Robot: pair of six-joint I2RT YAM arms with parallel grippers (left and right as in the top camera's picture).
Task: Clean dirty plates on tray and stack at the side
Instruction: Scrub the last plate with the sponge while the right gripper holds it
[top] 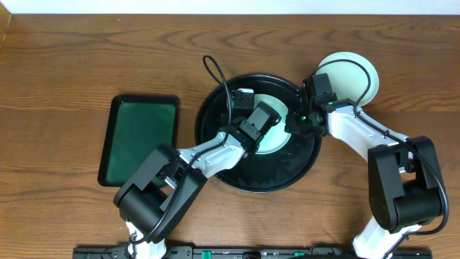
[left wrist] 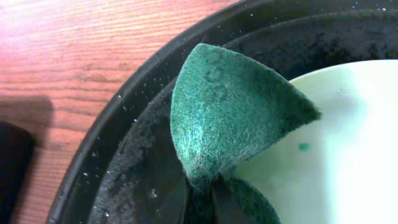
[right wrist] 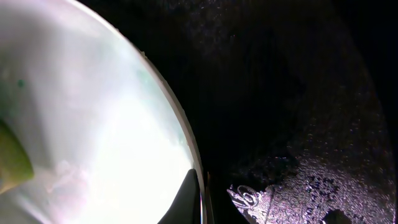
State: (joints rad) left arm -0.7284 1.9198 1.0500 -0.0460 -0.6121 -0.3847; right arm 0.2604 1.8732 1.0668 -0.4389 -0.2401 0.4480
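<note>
A pale-mint plate (top: 274, 126) lies in the large round black tray (top: 215, 155). My left gripper (top: 253, 115) is shut on a folded green scouring pad (left wrist: 230, 118), which rests over the plate's left edge; a small green smear (left wrist: 303, 147) shows on the plate. My right gripper (top: 293, 124) is shut on the plate's right rim (right wrist: 194, 163), one finger on top of it. Another pale plate (top: 352, 78) sits on the table at the back right, outside the tray.
A dark green rectangular tray (top: 139, 140) lies on the wooden table left of the black tray. The black tray's floor is wet and speckled (right wrist: 323, 180). A black cable loops over the tray's back rim (top: 214, 72).
</note>
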